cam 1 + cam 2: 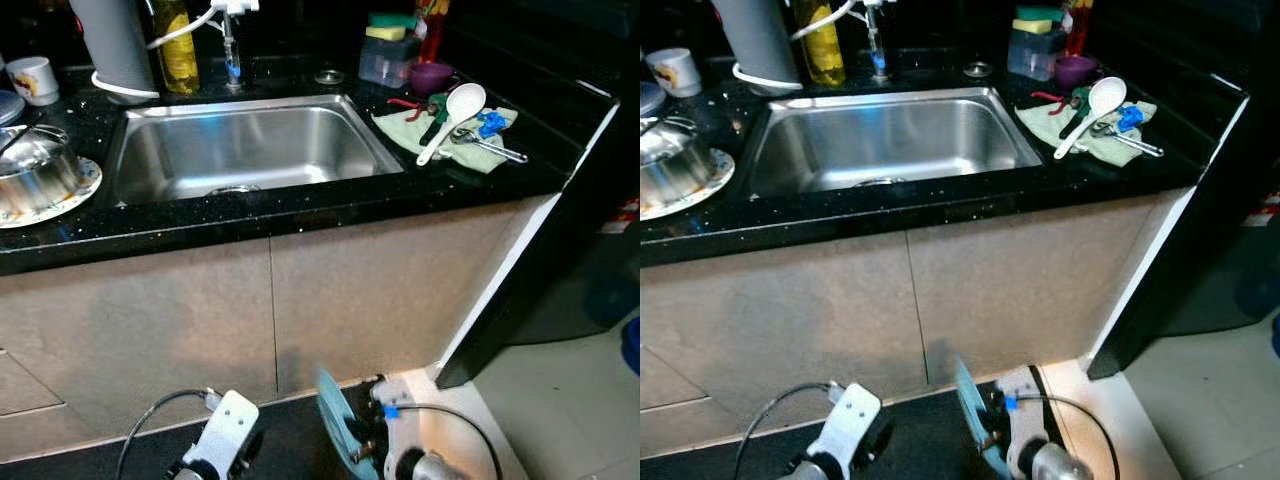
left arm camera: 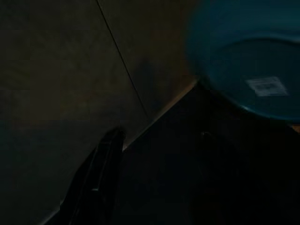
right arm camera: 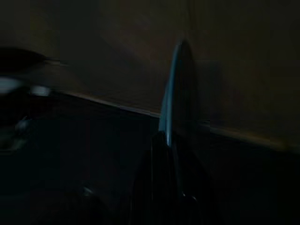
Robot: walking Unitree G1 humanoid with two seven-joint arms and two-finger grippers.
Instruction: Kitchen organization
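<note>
My right gripper (image 1: 992,440) hangs low in front of the cabinet, down by the dark toe-kick, and it is clamped on a teal plate (image 1: 336,420) held on edge, its rim pointing up toward the counter. From my right wrist the plate (image 3: 172,101) is a thin blue-green sliver rising from between my dark fingers (image 3: 161,187) (the frame is murky, so little else comes through). My left gripper (image 2: 101,183) hangs idle beside it, also low; I can make out one black finger against the cabinet door, but whether the pair stands apart or together I cannot tell. In that same dim view the plate's (image 2: 243,61) underside shows as a blurred teal disc with a small pale label on it.

Both arms are cut off at the lower edge of the head views, only the silver wrists and cables showing.

Above, the steel sink (image 1: 250,150) sits in the black countertop (image 1: 300,215). To its right a white spoon (image 1: 455,115) and other utensils lie on a pale green cloth (image 1: 410,130). To its left a metal bowl (image 1: 35,170) rests on a patterned plate (image 1: 85,190), partly cut off by the frame.
</note>
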